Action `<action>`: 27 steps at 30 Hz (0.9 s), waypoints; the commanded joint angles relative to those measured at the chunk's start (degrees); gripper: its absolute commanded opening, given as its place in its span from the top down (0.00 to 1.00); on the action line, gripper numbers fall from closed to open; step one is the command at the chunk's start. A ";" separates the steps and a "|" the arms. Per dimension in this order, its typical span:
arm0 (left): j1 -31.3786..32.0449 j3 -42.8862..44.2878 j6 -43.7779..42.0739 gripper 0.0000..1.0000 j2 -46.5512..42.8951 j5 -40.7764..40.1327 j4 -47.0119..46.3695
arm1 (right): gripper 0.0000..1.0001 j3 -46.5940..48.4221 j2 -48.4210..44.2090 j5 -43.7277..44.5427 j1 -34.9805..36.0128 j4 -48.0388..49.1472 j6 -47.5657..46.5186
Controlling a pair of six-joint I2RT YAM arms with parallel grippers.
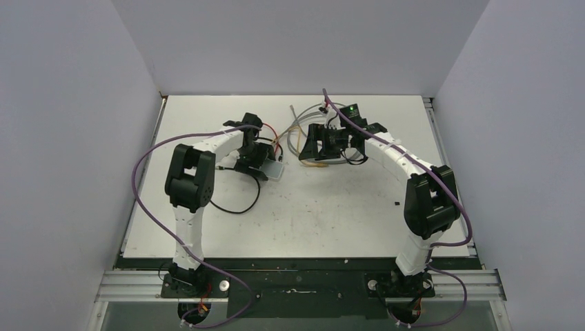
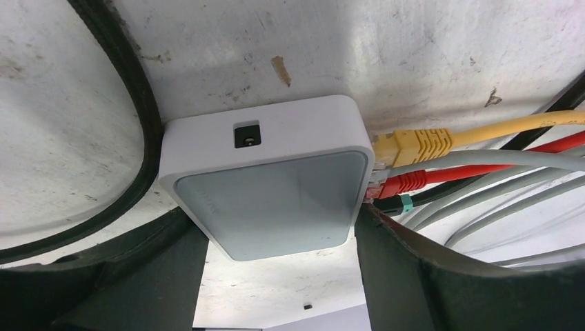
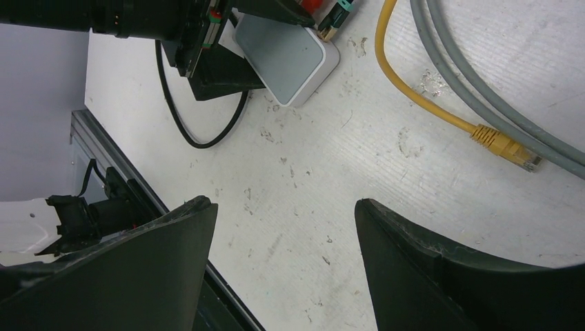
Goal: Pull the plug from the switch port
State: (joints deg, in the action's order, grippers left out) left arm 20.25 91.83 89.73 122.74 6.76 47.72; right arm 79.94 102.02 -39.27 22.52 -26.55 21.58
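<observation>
The left fingers press against two opposite sides of the switch, gripping it where it lies flat on the table. The right fingers stand wide apart above the table, holding nothing. Pale lilac-grey walls close the space in on three sides, and a metal rail runs along the near edge by the arm bases. The table is white, scuffed and speckled with small marks. The switch sits left of the table's middle, under the left arm's wrist, with its broad face up. Its socket edge faces the bundle of cables lying between the two arms, which is the right side in the left wrist view. Which way its long axis runs is hard to tell. It is tiny from above, foreshortened at the left wrist, and partly covered by the left arm in the right wrist view, and two of its corners hide behind the fingers. A black cable loops on the table beside the left arm. Grey cables run off past the socket edge and are cut by the frame. A yellow plug and, just below it, a red plug sit in the socket edge; the sockets themselves are out of sight. A loose yellow connector lies free on the table near the right fingers. A small dark square jack shows on the switch's adjoining side.
</observation>
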 commanded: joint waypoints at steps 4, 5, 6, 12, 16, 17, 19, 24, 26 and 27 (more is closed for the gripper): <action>0.38 -1.73 -9.20 0.44 -3.81 -3.67 0.81 | 0.25 4.68 -2.01 -0.28 -1.19 -0.66 -0.47; 0.51 -1.86 -10.91 0.45 -4.16 -3.69 0.84 | 0.25 4.83 -2.25 -0.28 -1.38 -0.74 -0.30; 0.57 -1.91 -13.14 0.45 -4.39 -3.62 0.88 | 0.25 4.94 -2.52 -0.28 -1.62 -0.78 -0.05; 1.40 -3.09 -27.31 0.51 -4.85 -1.73 1.83 | 0.23 5.56 -3.63 -0.37 -3.19 -1.63 0.22; 2.73 -5.06 -34.75 0.54 -5.74 -2.22 2.99 | 0.22 5.37 -3.90 -0.47 -4.16 -2.32 -0.29; 3.34 -5.64 -36.25 0.54 -6.08 -2.68 3.07 | 0.22 5.28 -3.92 -0.46 -4.35 -2.49 -0.38; 4.85 -6.10 -39.68 0.54 -6.68 -4.05 3.33 | 0.22 5.07 -4.17 -0.54 -4.62 -2.75 -0.63; 8.45 -7.62 -47.43 0.54 -7.03 -6.22 4.01 | 0.22 4.88 -4.57 -0.60 -5.04 -3.75 -1.46; 9.88 -7.89 -50.37 0.54 -6.71 -6.28 4.17 | 0.21 4.83 -4.63 -0.61 -5.06 -4.32 -1.85; 10.69 -7.70 -51.76 0.54 -6.52 -7.51 4.41 | 0.21 4.70 -4.71 -0.63 -5.11 -4.45 -1.99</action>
State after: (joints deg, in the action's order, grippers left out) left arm 27.77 85.38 48.71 117.14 2.57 49.34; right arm 83.05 101.23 -39.29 17.91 -30.72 21.15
